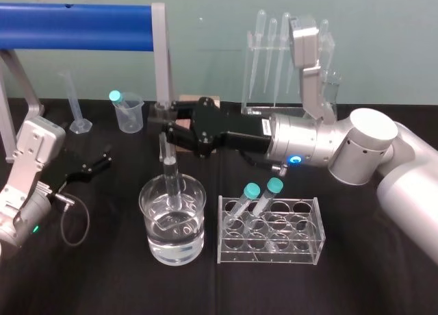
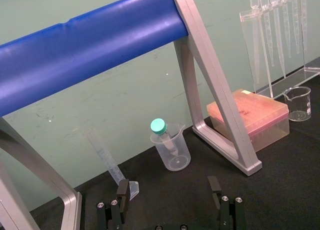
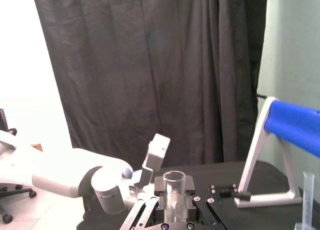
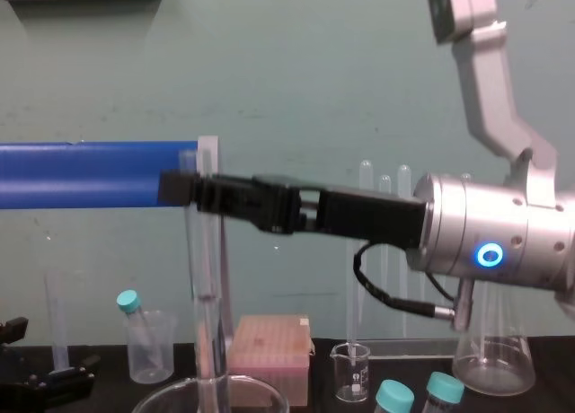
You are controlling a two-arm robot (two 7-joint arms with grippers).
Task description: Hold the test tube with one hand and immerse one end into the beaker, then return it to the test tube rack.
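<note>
Right gripper [image 1: 162, 120] fingers are clamped on the test tube [image 1: 168, 170] near its top. In the right wrist view the tube's open lipped rim [image 3: 174, 179] pokes up between the pads, and everything below that is cut off. From the head view the rim shows just above the fingers.

The tube is standing pretty much straight up, long axis vertical, open end up, over the middle of the beaker [image 1: 152, 241]. The lower part goes down past the rim into the beaker. Where the bottom tip ends is hard to make out through all the glass. It looks like it's at or just under the waterline, but I can't say for sure. In the chest view the tube [image 4: 208, 323] runs down from the gripper [image 4: 185, 187], and the beaker [image 4: 162, 398] is just a sliver of rim at the bottom edge.

The beaker holds clear liquid, roughly half full. The rack [image 1: 312, 244] sits just beside it on the right, with two teal-capped tubes [image 1: 252, 192] leaning in the back row. The other slots look free.

Left gripper [image 1: 96, 164] is parked on the table's left side, well apart from the beaker, fingers [image 2: 122, 191] spread open and holding nothing. Beyond it there's a small plastic cup [image 2: 174, 151] with another teal-capped tube in it.
</note>
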